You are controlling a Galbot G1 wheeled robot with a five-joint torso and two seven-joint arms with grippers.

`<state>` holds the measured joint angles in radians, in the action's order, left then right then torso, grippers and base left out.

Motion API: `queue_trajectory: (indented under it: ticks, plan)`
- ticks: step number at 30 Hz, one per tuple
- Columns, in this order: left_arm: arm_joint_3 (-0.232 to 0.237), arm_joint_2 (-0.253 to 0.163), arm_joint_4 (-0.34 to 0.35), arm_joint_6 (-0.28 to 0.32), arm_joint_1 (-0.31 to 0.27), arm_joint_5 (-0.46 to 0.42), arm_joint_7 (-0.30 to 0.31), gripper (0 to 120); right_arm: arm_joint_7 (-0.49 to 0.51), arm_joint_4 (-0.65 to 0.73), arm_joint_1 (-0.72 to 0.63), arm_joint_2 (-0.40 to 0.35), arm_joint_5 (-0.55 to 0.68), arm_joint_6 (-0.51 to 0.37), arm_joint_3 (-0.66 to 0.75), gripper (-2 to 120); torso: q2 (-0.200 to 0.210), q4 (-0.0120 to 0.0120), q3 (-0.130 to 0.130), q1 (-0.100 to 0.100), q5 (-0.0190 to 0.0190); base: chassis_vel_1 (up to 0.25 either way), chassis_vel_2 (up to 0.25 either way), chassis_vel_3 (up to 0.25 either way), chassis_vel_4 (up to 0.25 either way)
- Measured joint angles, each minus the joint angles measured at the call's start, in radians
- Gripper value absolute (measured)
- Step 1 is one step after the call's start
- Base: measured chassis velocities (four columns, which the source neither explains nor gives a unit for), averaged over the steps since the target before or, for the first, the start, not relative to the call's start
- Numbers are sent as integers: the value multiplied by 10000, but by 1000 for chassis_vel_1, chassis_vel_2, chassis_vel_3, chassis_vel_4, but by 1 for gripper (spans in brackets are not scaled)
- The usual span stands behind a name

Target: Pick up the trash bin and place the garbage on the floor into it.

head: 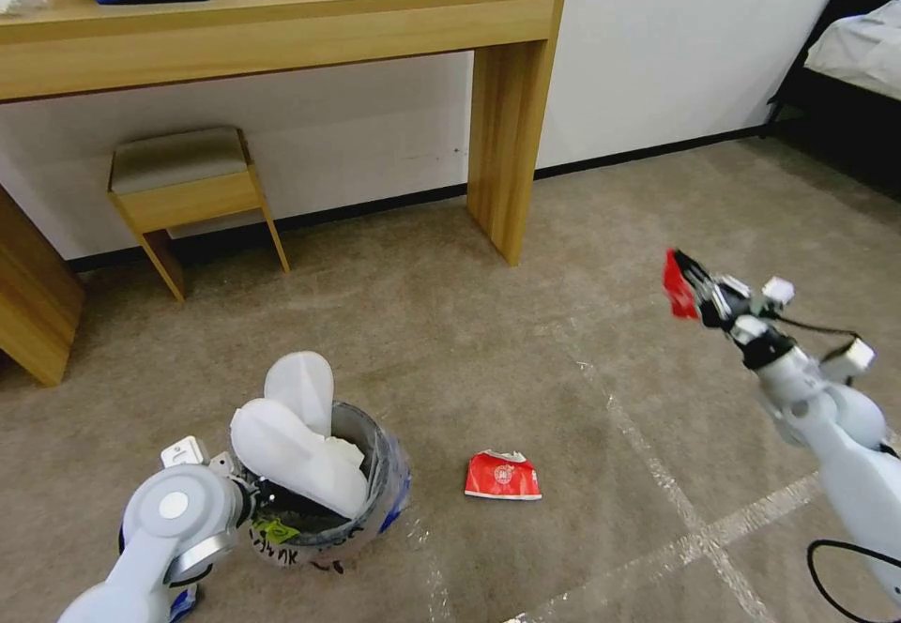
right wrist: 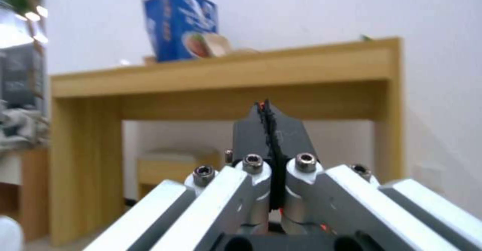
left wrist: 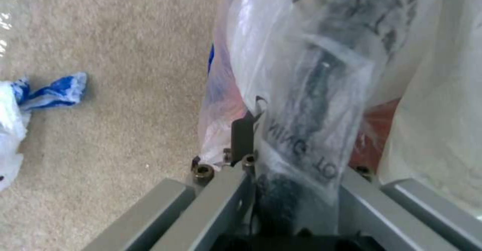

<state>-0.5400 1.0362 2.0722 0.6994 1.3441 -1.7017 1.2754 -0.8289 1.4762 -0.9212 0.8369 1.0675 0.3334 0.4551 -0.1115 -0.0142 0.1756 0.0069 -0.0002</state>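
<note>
The trash bin, lined with clear plastic, sits low at the left over the carpeted floor. My left gripper is shut on its rim, and in the left wrist view its fingers pinch the bag-covered wall. Two white slipper soles stick up out of the bin. A squashed red carton lies on the floor to the bin's right. My right gripper is raised at the right, shut on a red wrapper. In the right wrist view its fingers are pressed together.
A wooden desk and a small stool stand against the far wall. A bed is at the far right. Whitish tape lines cross the carpet. A blue and white crumpled piece lies near the bin.
</note>
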Motion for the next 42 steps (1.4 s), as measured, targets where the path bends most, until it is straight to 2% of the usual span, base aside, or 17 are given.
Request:
queue_trajectory:
  ticks: [9, 10, 16, 23, 31, 42]
  plan:
    - [-369, -483, 515, -125, 96, -668, 441, 0, 92, 445, 146, 123, -310, -133, -335, 0, 0, -1, 1, 0, 2, 0, 0, 0, 0]
    - [-505, -645, 708, -186, 127, -903, 584, 0, 39, 443, 110, 174, -320, -139, -342, 0, 0, 0, 0, 0, 1, 0, 0, 0, 0]
    - [-668, -907, 1264, -292, 168, -1323, 704, 0, -110, 831, 11, 160, -131, -265, -401, 0, 0, -3, 0, 0, 4, 0, 0, 0, 0]
    - [-658, -1099, 1827, -418, 22, -2101, 808, 0, -98, 2362, 304, 92, 568, -727, -1201, 0, -1, -2, -1, 0, -1, 0, 0, 0, 0]
    - [-506, -1081, 1784, -435, -8, -2115, 830, 0, -9, 3285, 1084, 498, 201, -868, -3093, 0, -2, -1, -1, 0, 0, 0, 0, 0, 0]
    - [-341, -932, 1404, -427, -118, -1973, 795, 0, 89, 3430, 2594, 1241, -31, -990, -5272, 0, -1, -1, 0, 0, -1, 0, 0, 0, 0]
